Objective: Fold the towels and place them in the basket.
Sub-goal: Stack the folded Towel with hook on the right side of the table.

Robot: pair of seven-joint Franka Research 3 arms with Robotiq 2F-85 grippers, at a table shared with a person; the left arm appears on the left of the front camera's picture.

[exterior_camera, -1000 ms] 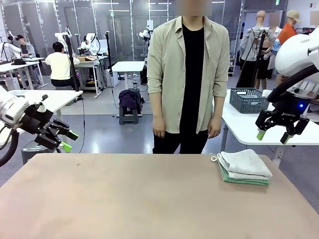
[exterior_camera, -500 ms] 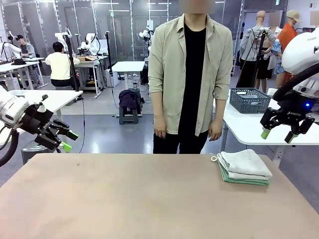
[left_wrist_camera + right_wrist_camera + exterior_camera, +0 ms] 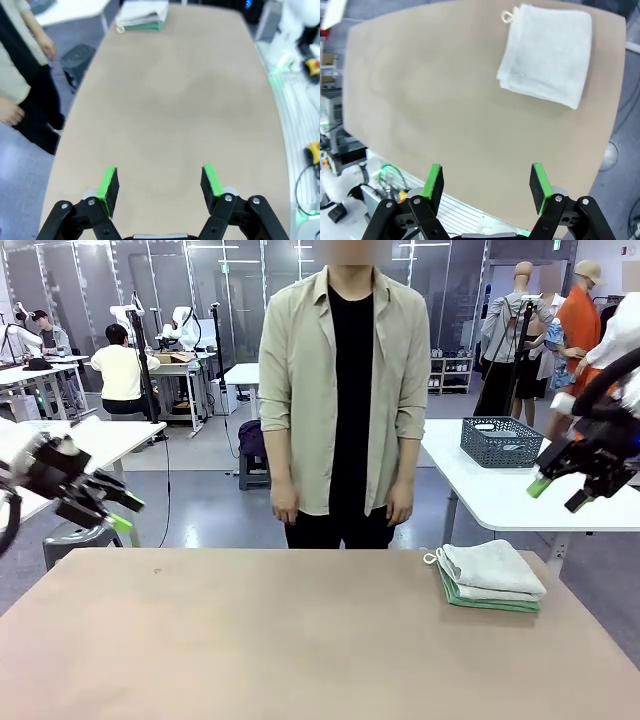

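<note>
Jaws spread and empty on both sides: in the front view the left gripper (image 3: 118,512) hangs off the far-left corner of the bare tan tabletop (image 3: 280,640), the right gripper (image 3: 558,492) high beyond its right edge. The two folded towels (image 3: 490,576), cream-white on mint green, lie stacked at the far-right edge, while the dark grey basket (image 3: 501,441) sits on a separate white table (image 3: 480,490) behind. A person (image 3: 342,390) stands at the far side, arms down, in a workshop of glass partitions and other benches. From the left wrist, the green pads (image 3: 108,184) stand wide over the tabletop, the towels far off. From the right wrist, the fingers (image 3: 433,182) frame the tabletop, towels lying ahead.
</note>
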